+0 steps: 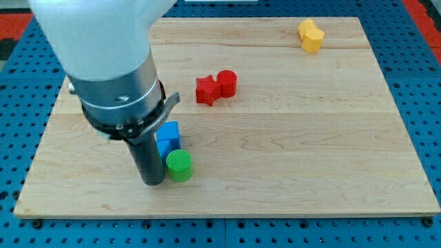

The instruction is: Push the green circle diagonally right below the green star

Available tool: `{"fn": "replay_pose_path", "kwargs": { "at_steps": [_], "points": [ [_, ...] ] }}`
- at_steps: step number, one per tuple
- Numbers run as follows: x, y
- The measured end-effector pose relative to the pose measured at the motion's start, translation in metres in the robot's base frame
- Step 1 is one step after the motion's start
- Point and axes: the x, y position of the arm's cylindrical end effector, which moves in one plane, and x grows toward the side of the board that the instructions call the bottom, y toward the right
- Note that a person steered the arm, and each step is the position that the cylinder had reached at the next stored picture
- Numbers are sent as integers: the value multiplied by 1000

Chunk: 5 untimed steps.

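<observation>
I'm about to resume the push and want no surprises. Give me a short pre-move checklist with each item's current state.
1. Green circle in view, on the board: ok.
2. My tip beside the circle, on its view's-left side, close or touching: ok.
3. Green star located as the target reference: not ok, no green star shows; the arm may hide it.
4. Blue block apart from the circle: not ok, it sits right against the circle's upper side.
5. Red star and red cylinder out of the way: ok, further up.
6. Yellow block out of the way: ok, far top right.
</observation>
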Motion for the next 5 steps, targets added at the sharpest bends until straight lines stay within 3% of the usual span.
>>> {"fn": "replay_pose_path", "kwargs": {
  "at_steps": [1, 4, 5],
  "points": [
    [18, 32],
    [-22, 82],
    [-22, 128]
  ]
}}
